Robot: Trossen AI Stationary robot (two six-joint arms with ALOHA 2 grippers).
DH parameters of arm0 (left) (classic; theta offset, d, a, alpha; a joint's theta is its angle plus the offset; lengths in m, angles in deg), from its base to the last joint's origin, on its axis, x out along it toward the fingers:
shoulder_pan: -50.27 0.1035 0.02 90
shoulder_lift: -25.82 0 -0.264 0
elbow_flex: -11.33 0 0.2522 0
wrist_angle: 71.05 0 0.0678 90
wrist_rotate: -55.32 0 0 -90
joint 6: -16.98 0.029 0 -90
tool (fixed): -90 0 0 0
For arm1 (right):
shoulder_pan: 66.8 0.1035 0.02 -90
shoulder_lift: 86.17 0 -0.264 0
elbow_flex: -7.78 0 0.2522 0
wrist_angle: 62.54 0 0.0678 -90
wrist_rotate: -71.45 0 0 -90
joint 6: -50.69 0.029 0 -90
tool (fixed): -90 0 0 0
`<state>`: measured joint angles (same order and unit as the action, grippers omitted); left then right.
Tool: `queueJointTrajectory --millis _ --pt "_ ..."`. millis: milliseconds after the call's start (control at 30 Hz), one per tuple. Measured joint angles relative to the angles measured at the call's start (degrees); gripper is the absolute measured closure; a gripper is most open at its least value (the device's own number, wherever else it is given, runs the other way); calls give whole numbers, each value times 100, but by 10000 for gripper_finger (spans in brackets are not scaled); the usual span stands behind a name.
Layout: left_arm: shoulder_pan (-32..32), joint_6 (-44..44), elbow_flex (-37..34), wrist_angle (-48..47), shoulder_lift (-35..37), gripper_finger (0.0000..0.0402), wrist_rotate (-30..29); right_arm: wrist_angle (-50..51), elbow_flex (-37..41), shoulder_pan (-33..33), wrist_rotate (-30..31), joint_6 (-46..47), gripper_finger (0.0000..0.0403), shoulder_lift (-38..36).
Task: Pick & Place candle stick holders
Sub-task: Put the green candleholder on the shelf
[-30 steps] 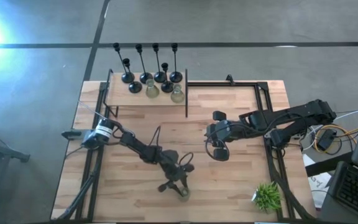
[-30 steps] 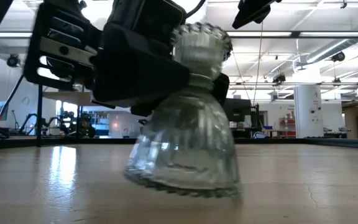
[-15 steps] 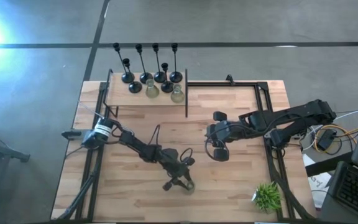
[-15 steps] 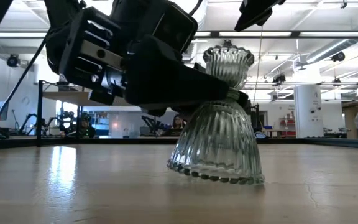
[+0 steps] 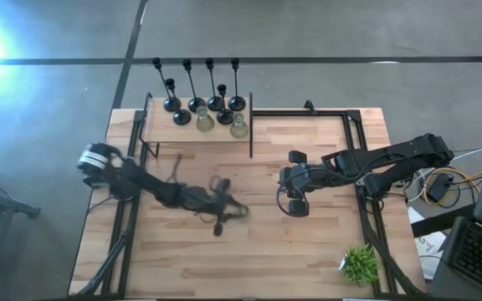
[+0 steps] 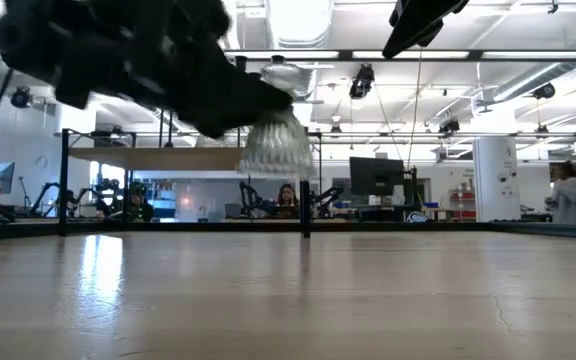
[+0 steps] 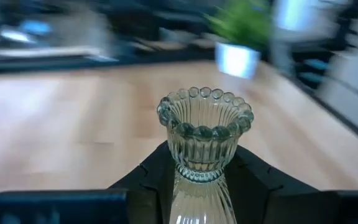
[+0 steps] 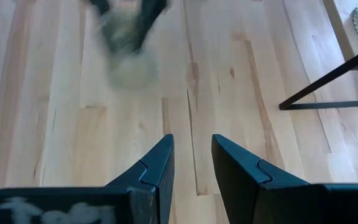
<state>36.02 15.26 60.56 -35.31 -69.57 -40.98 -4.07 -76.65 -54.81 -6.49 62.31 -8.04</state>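
Observation:
My left gripper (image 5: 227, 214) is shut on a squat clear ribbed glass candle stick holder (image 7: 202, 124), held above the middle of the table; in the low view the holder (image 6: 276, 146) hangs clear of the wood. My right gripper (image 5: 294, 206) is open and empty over the table's right half, its fingers (image 8: 160, 163) pointing down at bare wood. Several black stemmed holders (image 5: 195, 84) and two glass ones (image 5: 222, 124) stand on their bases on a raised shelf (image 5: 161, 134) at the far left. My left gripper pinches the glass holder at its narrow waist (image 7: 197, 173), just under the beaded cup, between its two fingers (image 7: 151, 177). The fingers come slanting from above and the table's left. The holder is lifted clear of the table, its wide base (image 6: 278, 165) downward.
A small green plant (image 5: 360, 263) stands at the near right corner. Black frame rails (image 5: 366, 159) run along the table's sides and far edge. Bare wood lies across the table's middle and near part. People show far off in the room behind.
My left gripper has risen and gone toward the table's far edge and a little left, taking the glass holder with it. The holder, which stood tilted with its base rim on the wood, then sat down flatter, is now lifted clear.

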Motion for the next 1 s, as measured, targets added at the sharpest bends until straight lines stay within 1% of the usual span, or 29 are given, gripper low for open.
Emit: queueJointTrajectory --millis 100,200,300,433,667,933,1000 --pt "13 -72 -474 -195 868 283 -1127 -7 4 -2 4 0 303 -9" --pt "19 -190 -762 -653 1743 283 -1946 -33 4 -2 5 0 303 -10" --pt "18 -329 -861 -1459 2537 283 -2744 -48 4 -4 11 -2 303 -13" --pt "24 -477 -826 -2409 3386 283 -3687 -46 9 -31 12 -2 303 -13" --pt "19 -508 -649 -3558 4287 283 -4842 -36 33 -94 13 -2 303 -13" --pt "34 -895 -418 -4897 4889 283 -6196 -38 42 -95 11 14 303 -13" --pt "63 -1122 -415 -5169 5019 283 -6428 -39 42 -94 11 17 303 -13"
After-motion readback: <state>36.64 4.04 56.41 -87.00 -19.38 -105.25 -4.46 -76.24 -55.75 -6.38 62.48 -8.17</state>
